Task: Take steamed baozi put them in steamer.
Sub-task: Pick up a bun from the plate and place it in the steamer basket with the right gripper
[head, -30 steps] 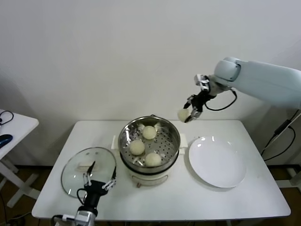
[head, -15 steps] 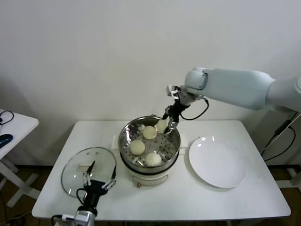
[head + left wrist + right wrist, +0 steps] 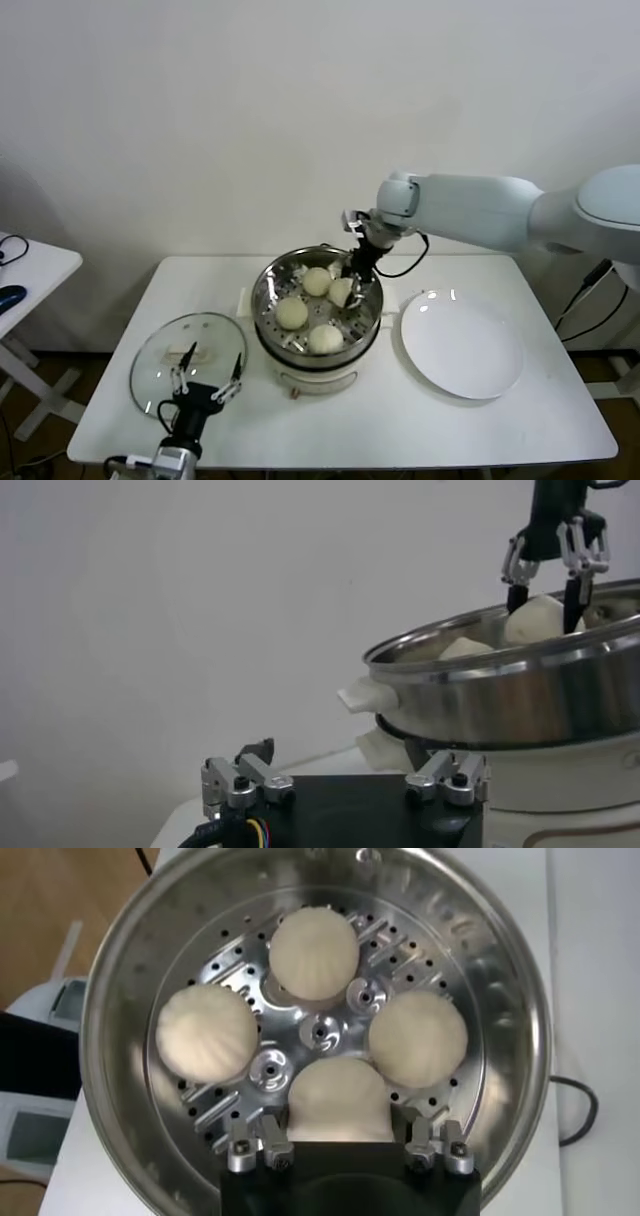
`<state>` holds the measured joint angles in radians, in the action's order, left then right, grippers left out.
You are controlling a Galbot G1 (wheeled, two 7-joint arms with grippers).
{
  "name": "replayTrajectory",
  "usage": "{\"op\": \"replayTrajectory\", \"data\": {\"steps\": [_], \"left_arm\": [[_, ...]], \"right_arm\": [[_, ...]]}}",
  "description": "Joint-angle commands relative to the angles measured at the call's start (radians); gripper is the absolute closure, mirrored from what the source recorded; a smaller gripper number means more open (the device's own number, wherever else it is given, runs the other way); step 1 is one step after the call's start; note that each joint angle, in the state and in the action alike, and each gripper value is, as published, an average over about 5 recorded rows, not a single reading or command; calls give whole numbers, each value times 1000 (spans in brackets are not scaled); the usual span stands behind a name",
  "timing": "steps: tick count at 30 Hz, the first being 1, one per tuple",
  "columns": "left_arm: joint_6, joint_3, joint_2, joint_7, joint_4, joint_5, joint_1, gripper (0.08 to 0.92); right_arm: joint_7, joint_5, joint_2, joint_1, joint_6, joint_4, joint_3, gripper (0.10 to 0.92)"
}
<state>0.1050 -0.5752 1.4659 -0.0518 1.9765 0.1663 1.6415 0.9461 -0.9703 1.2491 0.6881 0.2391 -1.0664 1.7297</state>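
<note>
1. My right gripper (image 3: 345, 283) is inside the steamer (image 3: 268, 285), pinching the fourth bao (image 3: 338, 1100) between its fingers (image 3: 572, 598), low over the perforated tray (image 3: 222, 1110).
2. The other three baozi (image 3: 291, 313) already sit on that tray: one at the rear, one to my left, one at the front.
3. The steamer stands mid-table (image 3: 400, 420), between the glass lid (image 3: 150, 352) and the bare white plate (image 3: 462, 345).
4. My left gripper (image 3: 206, 385) hangs near the table's front edge by the lid, fingers spread, holding nothing.
</note>
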Motion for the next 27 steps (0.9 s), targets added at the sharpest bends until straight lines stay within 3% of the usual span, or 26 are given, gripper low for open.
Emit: {"op": "replayTrajectory", "data": {"steps": [1, 22, 27], "left_arm": [[1, 0, -1, 0, -3, -2, 1, 177], [2, 2, 0, 1, -9, 4, -1, 177], [1, 2, 0, 1, -9, 4, -3, 177]], "right_arm": [[5, 29, 12, -22, -4, 12, 6, 365], [-3, 78, -15, -41, -11, -3, -5, 363], [-8, 80, -18, -44, -13, -5, -14, 309]]}}
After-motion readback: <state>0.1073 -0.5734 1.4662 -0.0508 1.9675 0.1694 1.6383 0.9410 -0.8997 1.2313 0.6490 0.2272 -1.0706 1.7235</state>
